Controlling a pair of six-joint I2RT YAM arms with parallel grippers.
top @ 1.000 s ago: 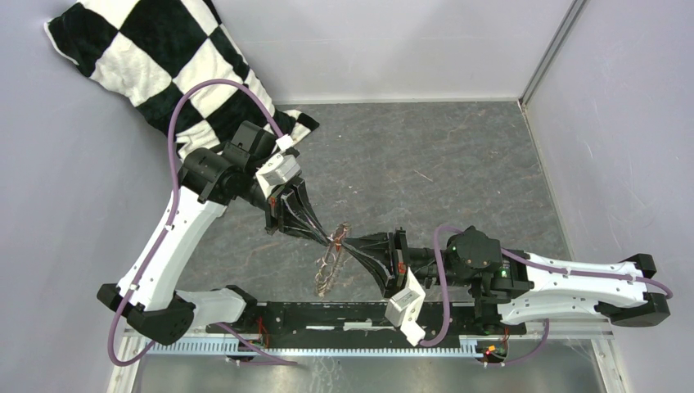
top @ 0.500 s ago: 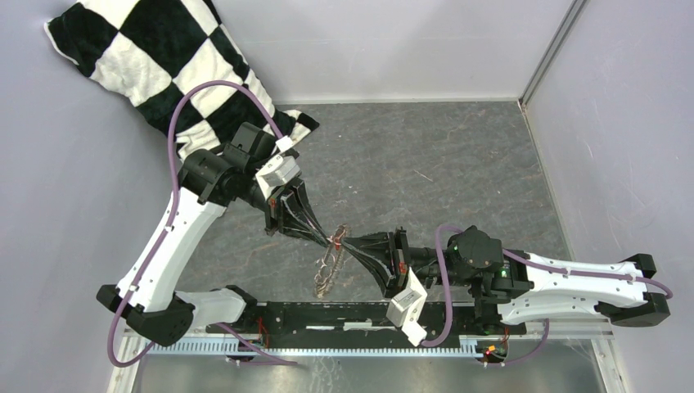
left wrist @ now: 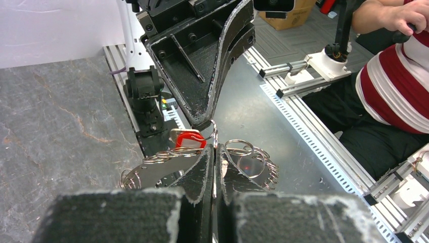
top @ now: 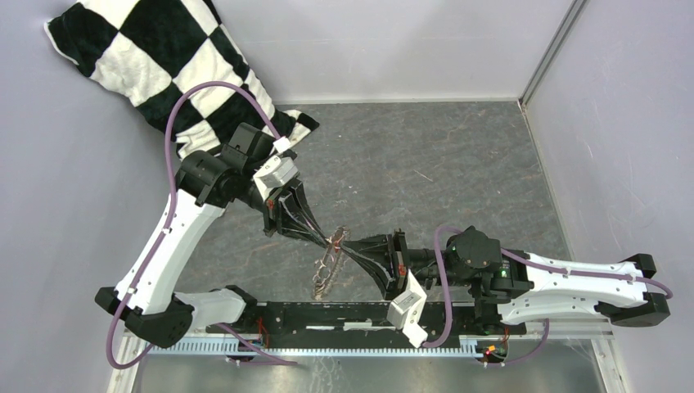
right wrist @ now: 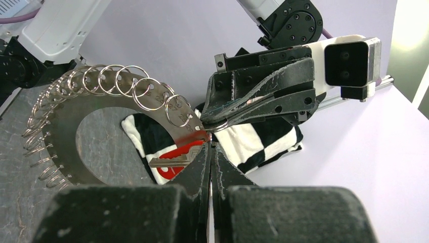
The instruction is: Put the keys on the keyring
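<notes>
Dark grey marbled stone-look tabletop: landmark. Pale lilac matte walls enclose it behind and on both sides. Slim aluminium corner post rises at its far right corner. Black-and-white checkered plush cloth slumped over its far left corner, against wall. Ribbed silver metal rail along its near edge. Light even, diffuse.
</notes>
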